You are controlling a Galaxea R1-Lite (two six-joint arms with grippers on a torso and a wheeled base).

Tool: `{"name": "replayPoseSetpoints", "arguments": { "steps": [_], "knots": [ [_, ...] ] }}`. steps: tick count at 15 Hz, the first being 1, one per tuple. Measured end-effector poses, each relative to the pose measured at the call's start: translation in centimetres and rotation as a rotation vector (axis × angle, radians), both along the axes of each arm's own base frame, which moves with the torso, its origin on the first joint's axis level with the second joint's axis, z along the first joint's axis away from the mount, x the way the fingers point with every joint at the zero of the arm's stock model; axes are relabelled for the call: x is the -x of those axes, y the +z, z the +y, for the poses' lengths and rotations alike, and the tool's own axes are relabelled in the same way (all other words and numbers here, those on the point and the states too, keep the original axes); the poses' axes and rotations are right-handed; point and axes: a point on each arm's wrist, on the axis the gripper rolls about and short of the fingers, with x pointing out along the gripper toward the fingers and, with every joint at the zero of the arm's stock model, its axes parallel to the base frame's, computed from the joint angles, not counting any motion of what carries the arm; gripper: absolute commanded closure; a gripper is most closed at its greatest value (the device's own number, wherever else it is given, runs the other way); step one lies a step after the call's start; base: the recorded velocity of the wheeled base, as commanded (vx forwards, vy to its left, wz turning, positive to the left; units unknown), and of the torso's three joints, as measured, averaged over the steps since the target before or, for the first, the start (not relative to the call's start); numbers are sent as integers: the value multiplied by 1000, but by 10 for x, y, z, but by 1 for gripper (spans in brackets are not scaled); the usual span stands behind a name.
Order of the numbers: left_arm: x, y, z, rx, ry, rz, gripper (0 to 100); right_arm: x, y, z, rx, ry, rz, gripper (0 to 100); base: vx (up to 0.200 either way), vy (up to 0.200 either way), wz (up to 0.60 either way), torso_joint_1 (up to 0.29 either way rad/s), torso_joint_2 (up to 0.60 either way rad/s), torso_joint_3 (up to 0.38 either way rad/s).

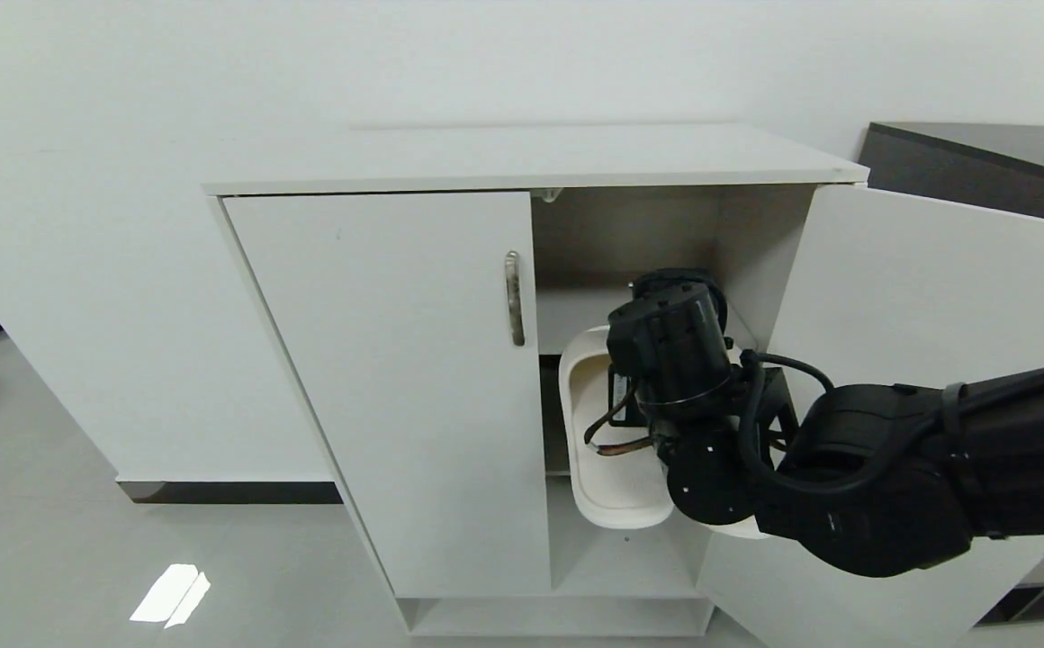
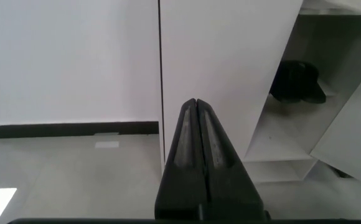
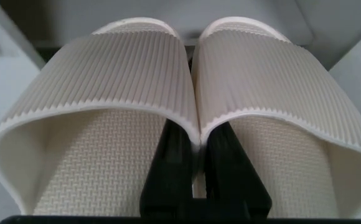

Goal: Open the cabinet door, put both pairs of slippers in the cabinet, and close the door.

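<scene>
— Where are the cream slippers [image 3: 124, 68]?
— In the cabinet's [image 1: 522, 157] open right half, at its front edge. The right gripper [image 3: 196, 162] pinches their inner sides together.
— And the left gripper [image 2: 196, 104]?
— Its fingers are pressed together, near the closed left door [image 1: 387, 387].

slippers [image 1: 616, 490] at cabinet's [image 1: 531, 157] r opening

Right arm [image 1: 891, 486]: matte black, chunky rounded joint housings, forearm wrapped with black straps. Wrist motor housing [image 1: 670, 337] is cylindrical and ribbed. Black cable [image 1: 756, 396] loops outside the wrist, with thin brown wires [image 1: 616, 432] exposed beneath. Round joint cap [image 1: 706, 486] has small pale screw dots. Left jaws: long, dark, tapered, greyish faces.
</scene>
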Motion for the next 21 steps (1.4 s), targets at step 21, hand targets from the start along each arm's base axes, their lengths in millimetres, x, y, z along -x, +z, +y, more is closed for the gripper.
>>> {"name": "replayPoseSetpoints", "arguments": {
  "steps": [21],
  "knots": [
    [0,0,0,1,1,0,100,-81,-29,-1,20,-17,-82,100,95,0,0,1,0,1]
  ]
}}
